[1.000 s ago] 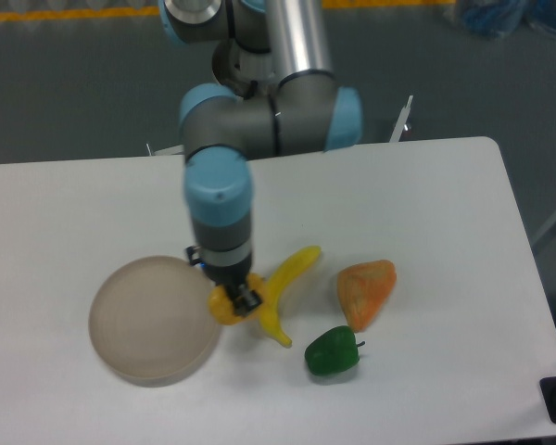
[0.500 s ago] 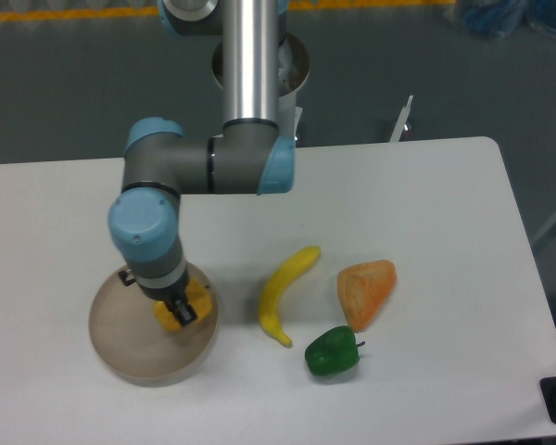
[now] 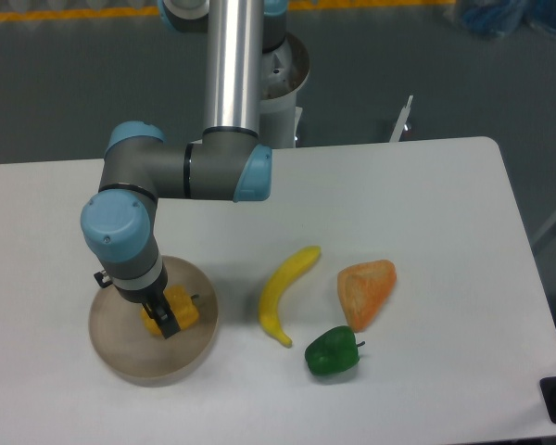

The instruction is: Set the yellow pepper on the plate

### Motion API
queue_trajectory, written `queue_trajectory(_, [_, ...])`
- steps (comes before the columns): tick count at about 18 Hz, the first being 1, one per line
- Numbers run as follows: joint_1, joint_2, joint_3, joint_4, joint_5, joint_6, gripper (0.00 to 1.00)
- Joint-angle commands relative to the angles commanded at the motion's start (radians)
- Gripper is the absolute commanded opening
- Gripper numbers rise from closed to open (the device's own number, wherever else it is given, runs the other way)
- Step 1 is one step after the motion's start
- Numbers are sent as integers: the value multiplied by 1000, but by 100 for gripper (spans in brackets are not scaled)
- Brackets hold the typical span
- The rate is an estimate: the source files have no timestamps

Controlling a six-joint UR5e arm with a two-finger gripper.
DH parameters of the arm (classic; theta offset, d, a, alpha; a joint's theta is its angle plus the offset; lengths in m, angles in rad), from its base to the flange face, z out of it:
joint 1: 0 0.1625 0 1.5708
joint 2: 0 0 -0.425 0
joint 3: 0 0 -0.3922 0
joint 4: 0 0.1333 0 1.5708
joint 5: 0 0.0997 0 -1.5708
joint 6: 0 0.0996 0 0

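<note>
The yellow pepper [image 3: 178, 309] is a small yellow-orange lobed piece with a short dark stem. My gripper [image 3: 164, 317] is at it, fingers pointing down, over the middle of the round beige plate [image 3: 120, 357] at the table's front left. I cannot tell whether the pepper touches the plate surface or hangs just above it. The arm's wrist hides the plate's far left part.
A long curved yellow banana [image 3: 285, 290] lies right of the plate. An orange triangular wedge [image 3: 365, 290] lies further right. A green pepper [image 3: 333, 352] sits in front of the wedge. The white table's front edge is close below the plate.
My gripper has carried the yellow pepper leftward from beside the banana, over the plate's right rim, to the plate's middle. The other items have not moved.
</note>
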State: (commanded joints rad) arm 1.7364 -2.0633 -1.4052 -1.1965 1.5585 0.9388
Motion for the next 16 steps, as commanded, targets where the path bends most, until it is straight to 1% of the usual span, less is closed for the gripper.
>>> queue_trajectory(3, [78,38,-2,0,3,9,100])
queue_trajectory(4, [127,60,0,2,0,17,100])
queue_trajectory(6, [188,83,3,3,0,31,100])
queue_trajectory(8, [264,100,-8,5,2,98,100])
queue_trajectory(13, [425,127,-9,-11,2,245,100])
queue_trajectory(14, [446,136,-12,-11,2,286,100])
queue_trajectory(16, [486,134,-17,-11,9,382,100])
